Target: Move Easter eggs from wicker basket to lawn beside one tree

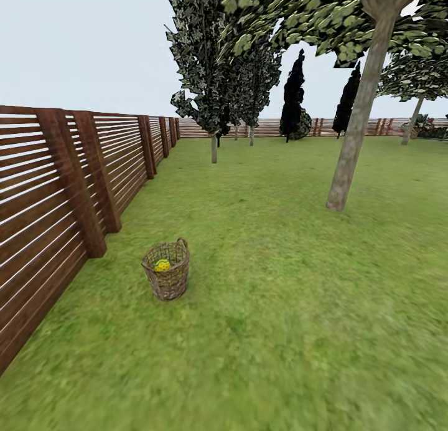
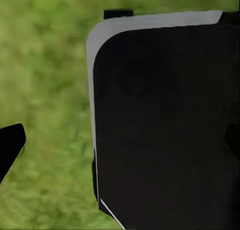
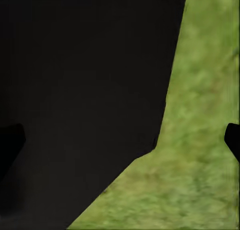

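Head view: basket point(image 1: 167, 276) stands upright on the lawn point(image 1: 280, 331), lower left of centre, near the fence point(image 1: 68, 188) but apart from it. Round, brown open-weave wicker, narrower at base than at rim, small loop handle on the far rim. Inside: one yellow egg point(image 1: 162, 265) w/ blue-green marks, seen just below the rim on the near-left side. Can't tell how many more eggs lie under or behind it; the weave and the rim hide the rest.

Lawn: flat, mottled green w/ brownish patches, runs to the far fence.

Tree point(image 1: 354, 132): grey-brown mottled trunk, leaning a bit, broad canopy of large green leaves overhead. Stands right of centre, well apart from the basket, farther off. No eggs on the grass by its foot that I can see. Farther back: a second leafy tree point(image 1: 214, 76) w/ thin trunk near the fence line, two narrow dark cypresses point(image 1: 292, 98), another trunk at far right.

Left wrist view: my left gripper point(image 2: 125, 147) – dark finger tips at both edges of the frame, wide apart, nothing between them, so it's spread and empty. Behind it a big dark panel w/ pale grey edge – part of my own body point(image 2: 165, 120) – and blurred grass.

Right wrist view: my right gripper point(image 3: 125, 140) same story, tips at opposite edges, spread, holding nothing. Dark body panel on one side, grass on the other.
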`<state>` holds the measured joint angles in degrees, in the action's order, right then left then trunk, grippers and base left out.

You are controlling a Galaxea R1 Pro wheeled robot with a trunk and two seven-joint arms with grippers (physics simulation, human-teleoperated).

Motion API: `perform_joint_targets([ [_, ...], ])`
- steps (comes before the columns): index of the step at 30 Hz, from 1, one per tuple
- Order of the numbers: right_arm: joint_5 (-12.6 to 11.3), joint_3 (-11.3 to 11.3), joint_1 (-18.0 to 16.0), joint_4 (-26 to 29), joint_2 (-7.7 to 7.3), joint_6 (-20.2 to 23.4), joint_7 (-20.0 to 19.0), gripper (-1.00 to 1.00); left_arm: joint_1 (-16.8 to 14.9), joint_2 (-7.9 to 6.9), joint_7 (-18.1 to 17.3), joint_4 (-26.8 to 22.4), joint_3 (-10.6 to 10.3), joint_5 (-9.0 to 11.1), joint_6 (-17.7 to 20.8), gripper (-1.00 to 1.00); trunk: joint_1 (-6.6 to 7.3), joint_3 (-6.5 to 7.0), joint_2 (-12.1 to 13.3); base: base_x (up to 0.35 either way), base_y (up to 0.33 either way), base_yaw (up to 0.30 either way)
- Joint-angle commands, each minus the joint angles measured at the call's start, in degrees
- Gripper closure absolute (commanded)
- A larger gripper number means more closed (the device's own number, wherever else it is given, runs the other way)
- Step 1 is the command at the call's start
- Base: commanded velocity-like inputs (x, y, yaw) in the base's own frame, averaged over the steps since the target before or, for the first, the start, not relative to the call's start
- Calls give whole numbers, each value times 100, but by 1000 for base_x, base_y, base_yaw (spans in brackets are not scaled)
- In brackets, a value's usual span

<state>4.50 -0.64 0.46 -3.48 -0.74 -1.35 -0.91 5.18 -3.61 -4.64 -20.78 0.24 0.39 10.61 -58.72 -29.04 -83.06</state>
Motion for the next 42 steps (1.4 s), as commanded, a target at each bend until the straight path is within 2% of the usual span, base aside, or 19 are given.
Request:
perform_joint_targets([
  [1, 65, -1, -2, 169, -60, 12, -5, -100, 9, -65, -122, -581, 11, 24, 540, -100, 0, -4, -2, 0, 0, 0],
  [2, 76, -1, -2, 441, -102, 95, -2, -100, 9, -140, -188, -1170, 27, 59, 1130, -100, 0, -4, -2, 0, 0, 0],
  [3, 74, 3, -2, 969, -151, 450, 5, -100, 9, -250, -253, -2107, 76, 137, 2097, -100, 0, -4, -2, 0, 0, 0],
  [4, 33, 16, -2, 2199, -356, 1700, -9, -100, -6, -365, -286, -3582, 253, 275, 3502, -100, 0, -4, -2, 0, 0, 0],
  [7, -219, 32, -2, 3860, -761, 3176, -84, -100, -91, -484, -291, -4588, 743, 346, 4262, -100, 0, -4, -2, 0, 0, 0],
  [9, -757, 36, -6, 5146, -1131, 3973, -143, -100, -465, -526, -297, -4716, 1058, 372, 4446, -100, 0, -4, -2, 0, 0, 0],
  [11, -1253, 37, -36, 5980, -1489, 4580, -168, -100, -885, -549, -314, -4412, 1159, 395, 4500, -100, 0, -4, -2, 0, 0, 0],
  [12, -1524, 37, -84, 6267, -1674, 4827, -176, -100, -1116, -560, -310, -4185, 1186, 404, 4510, -100, 0, -4, -2, 0, 0, 0],
  [13, -2091, 38, -341, 6537, -1967, 5107, -175, -100, -1558, -614, -275, -3571, 1214, 412, 4515, -100, 0, -4, -2, 0, 0, 0],
  [15, -2499, 32, -796, 6210, -2122, 5235, -145, -100, -1964, -694, -263, -2720, 1224, 422, 4464, -100, 0, -4, -2, 0, 0, 0],
  [18, -2562, -166, -1202, 5686, -2100, 5283, -140, -100, -2187, -702, -251, -2255, 1219, 414, 4365, -100, 0, -4, -2, 0, 0, 0],
  [20, -2487, -270, -1275, 6140, -2102, 5372, -151, -100, -2214, -698, -249, -2203, 1212, 413, 4348, -100, 0, -4, -2, 0, 0, 0],
  [22, -2447, -380, -1315, 6930, -2044, 5749, -141, -100, -2227, -643, -248, -2178, 1191, 410, 4339, -100, 0, -4, -2, 0, 0, 0],
  [26, -2306, -577, -1326, 6856, -1912, 5832, -98, -100, -2231, -565, -239, -2262, 1173, 400, 4339, -100, 0, -4, -2, 0, 0, 0],
  [32, -1767, -639, -1339, 6605, -1741, 5798, 40, -100, -2232, -584, -223, -2693, 1186, 372, 4361, -100, 0, -6, -2, 0, 0, 0],
  [34, -1663, -628, -1511, 6117, -1696, 5677, 182, -100, -2232, -580, -222, -2714, 1188, 372, 4362, -100, 0, -15, -2, 0, 0, -15],
  [37, -1583, -627, -2333, 4228, -1481, 5092, 305, -100, -2232, -538, -221, -2695, 1174, 367, 4362, -100, 0, -26, -2, 0, 0, -7],
  [39, -1542, -640, -2627, 3522, -1329, 4809, 328, -100, -2232, -526, -206, -2685, 1167, 366, 4362, -100, 0, -28, -2, 0, 0, -2],
  [42, -1474, -711, -2789, 3326, -1169, 4825, 336, -100, -2232, -515, 56, -2677, 1169, 377, 4362, -100, 0, -29, -2, 0, 0, 0],
])
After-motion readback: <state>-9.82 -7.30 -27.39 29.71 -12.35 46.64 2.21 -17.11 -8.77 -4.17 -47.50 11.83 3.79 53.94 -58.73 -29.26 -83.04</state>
